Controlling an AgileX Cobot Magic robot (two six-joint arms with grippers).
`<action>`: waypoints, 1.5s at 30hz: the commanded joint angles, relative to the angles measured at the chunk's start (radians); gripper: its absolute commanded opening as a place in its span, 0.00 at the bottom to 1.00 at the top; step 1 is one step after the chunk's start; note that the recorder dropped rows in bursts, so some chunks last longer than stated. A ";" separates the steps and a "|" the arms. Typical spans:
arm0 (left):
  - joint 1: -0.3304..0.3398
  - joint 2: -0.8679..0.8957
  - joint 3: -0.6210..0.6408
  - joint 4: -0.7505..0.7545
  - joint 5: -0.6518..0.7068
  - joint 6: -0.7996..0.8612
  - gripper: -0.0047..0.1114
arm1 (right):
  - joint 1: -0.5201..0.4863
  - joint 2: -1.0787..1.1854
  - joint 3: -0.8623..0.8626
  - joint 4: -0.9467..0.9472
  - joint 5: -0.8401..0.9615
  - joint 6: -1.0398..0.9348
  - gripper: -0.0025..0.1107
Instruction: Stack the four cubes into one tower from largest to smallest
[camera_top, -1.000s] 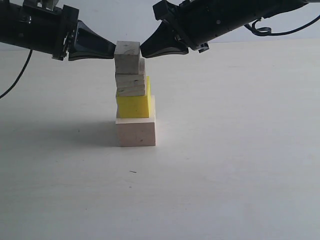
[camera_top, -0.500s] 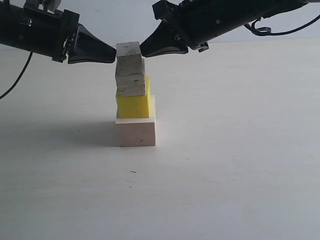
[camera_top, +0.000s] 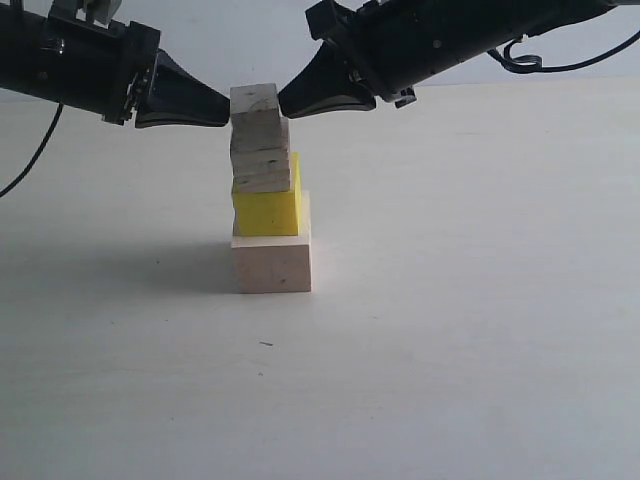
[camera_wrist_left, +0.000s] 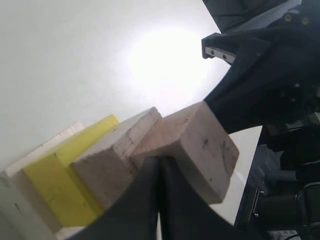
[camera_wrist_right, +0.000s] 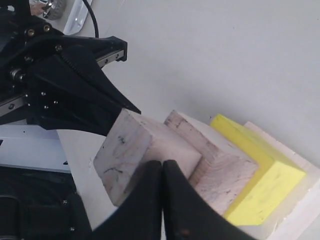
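Observation:
The tower stands mid-table: the largest pale cube (camera_top: 272, 262) at the base, the yellow cube (camera_top: 267, 208) on it, the grainy cracked cube (camera_top: 262, 172) third, and the smallest pale cube (camera_top: 256, 112) on top, set slightly to the left. My left gripper (camera_top: 227, 106) is shut, with its tip against the top cube's left side. My right gripper (camera_top: 283, 103) is also shut and touches the cube's right side. The left wrist view shows the left gripper (camera_wrist_left: 160, 160) pressed to the smallest cube (camera_wrist_left: 202, 145). The right wrist view shows the right gripper (camera_wrist_right: 162, 163) against that cube (camera_wrist_right: 132, 145).
The white table (camera_top: 450, 350) spreads around the tower. The two black arms meet above it, the right arm (camera_wrist_left: 270, 75) facing the left one (camera_wrist_right: 70, 85). A black cable (camera_top: 30, 160) hangs at the far left.
Both shut tips are still against the top cube, which sits in about the same place. The three cubes below have not moved.

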 joint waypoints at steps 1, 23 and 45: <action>-0.005 -0.004 -0.006 -0.004 -0.004 -0.003 0.04 | -0.001 0.000 -0.004 0.009 0.010 -0.001 0.02; 0.000 -0.004 -0.006 -0.019 -0.010 -0.004 0.04 | -0.001 0.000 -0.004 -0.019 -0.024 -0.001 0.02; 0.000 -0.004 -0.006 -0.035 -0.027 -0.004 0.04 | -0.001 -0.008 -0.004 -0.019 -0.039 -0.001 0.02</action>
